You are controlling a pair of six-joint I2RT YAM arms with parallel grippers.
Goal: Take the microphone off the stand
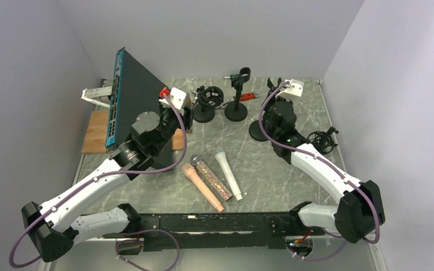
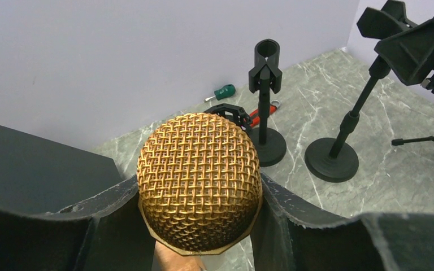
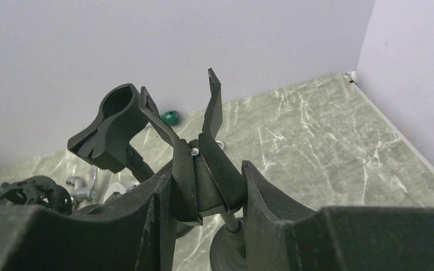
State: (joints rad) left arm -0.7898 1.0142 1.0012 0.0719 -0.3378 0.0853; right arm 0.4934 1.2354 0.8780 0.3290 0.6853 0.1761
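Note:
A microphone with a gold mesh head point(image 2: 199, 180) sits between my left gripper's fingers point(image 2: 107, 220). My left gripper point(image 2: 199, 189) is shut on it and shows in the top view point(image 1: 183, 116) just left of the black shock-mount stand point(image 1: 206, 104); the top view hides the microphone. That stand's ring point(image 2: 231, 113) shows behind the gold head. I cannot tell whether the microphone still touches it. My right gripper point(image 3: 206, 169) is shut on the clip point(image 3: 195, 158) of another black stand point(image 1: 257, 131), also seen in the top view point(image 1: 276, 110).
A third stand point(image 1: 237, 99) stands between the grippers. Three microphones lie mid-table: pink point(image 1: 202, 186), glittery point(image 1: 212, 178), white point(image 1: 228, 172). A blue-black network switch point(image 1: 127, 101) leans on a wooden board point(image 1: 95, 132). A spare shock mount point(image 1: 322, 140) lies right. A screwdriver lies at the back.

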